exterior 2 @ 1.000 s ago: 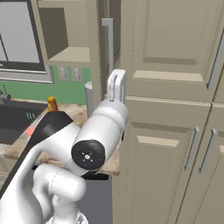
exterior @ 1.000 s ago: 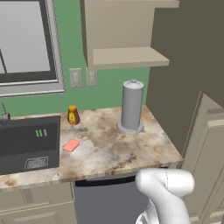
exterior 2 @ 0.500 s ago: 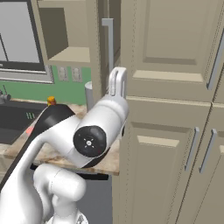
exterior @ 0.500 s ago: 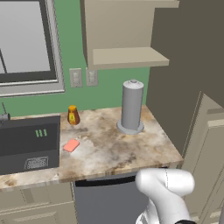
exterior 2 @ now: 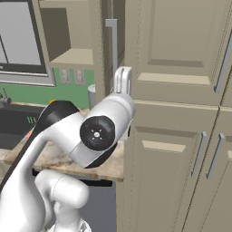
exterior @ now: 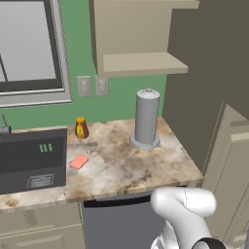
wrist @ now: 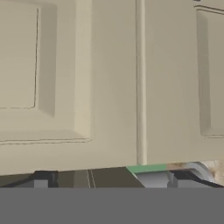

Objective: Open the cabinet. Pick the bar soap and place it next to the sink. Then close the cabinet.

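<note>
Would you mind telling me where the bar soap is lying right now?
In the left base view the bar soap lies flat on the marble counter, just right of the dark sink and in front of the small amber jar.

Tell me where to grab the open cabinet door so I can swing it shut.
Take the long vertical bar handle, around its lower half. It stands off the outer face of the cabinet door, so there is probably room for fingers behind it. Come in from that outer face with the jaws level across the bar. The open claw sits just below it.
</note>
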You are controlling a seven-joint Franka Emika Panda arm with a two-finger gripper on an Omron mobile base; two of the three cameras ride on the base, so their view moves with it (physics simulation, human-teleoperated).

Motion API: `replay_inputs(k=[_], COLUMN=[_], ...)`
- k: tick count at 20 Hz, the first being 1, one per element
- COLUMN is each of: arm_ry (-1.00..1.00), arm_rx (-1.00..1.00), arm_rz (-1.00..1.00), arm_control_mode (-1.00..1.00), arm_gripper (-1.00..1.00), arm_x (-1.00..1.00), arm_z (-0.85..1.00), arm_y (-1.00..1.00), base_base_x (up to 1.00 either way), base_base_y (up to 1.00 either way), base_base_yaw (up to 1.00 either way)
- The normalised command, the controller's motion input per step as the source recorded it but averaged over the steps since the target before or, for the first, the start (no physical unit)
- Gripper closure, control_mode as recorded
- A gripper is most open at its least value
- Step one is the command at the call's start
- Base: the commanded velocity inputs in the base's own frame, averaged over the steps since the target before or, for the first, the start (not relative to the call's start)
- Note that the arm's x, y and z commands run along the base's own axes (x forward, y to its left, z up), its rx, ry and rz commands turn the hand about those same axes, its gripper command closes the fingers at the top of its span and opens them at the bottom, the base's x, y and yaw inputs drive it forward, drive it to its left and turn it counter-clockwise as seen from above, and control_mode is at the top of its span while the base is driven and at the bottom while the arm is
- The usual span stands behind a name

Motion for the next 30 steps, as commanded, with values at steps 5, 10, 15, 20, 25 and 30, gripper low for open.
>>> replay_inputs(k=[5, 10, 15, 20, 25, 30], arm_ry=[0.0, 0.0, 0.0, 0.0, 0.0, 0.0], arm_rx=[0.0, 0.0, 0.0, 0.0, 0.0, 0.0], arm_rz=[0.04, 0.02, 0.02, 0.03, 0.01, 0.0], arm_control_mode=[-1.0, -1.0, -1.0, -1.0, -1.0, -1.0], arm_gripper=[-1.0, -1.0, -1.0, -1.0, -1.0, -1.0], arm_x=[-0.05, 0.0, 0.0, -0.03, -0.05, 0.03], arm_z=[0.0, 0.0, 0.0, 0.0, 0.0, 0.0], arm_y=[0.02, 0.06, 0.12, 0.13, 0.24, 0.31], base_base_x=[0.0, 0.0, 0.0, 0.0, 0.0, 0.0], base_base_y=[0.0, 0.0, 0.0, 0.0, 0.0, 0.0], base_base_yaw=[0.0, 0.0, 0.0, 0.0, 0.0, 0.0])
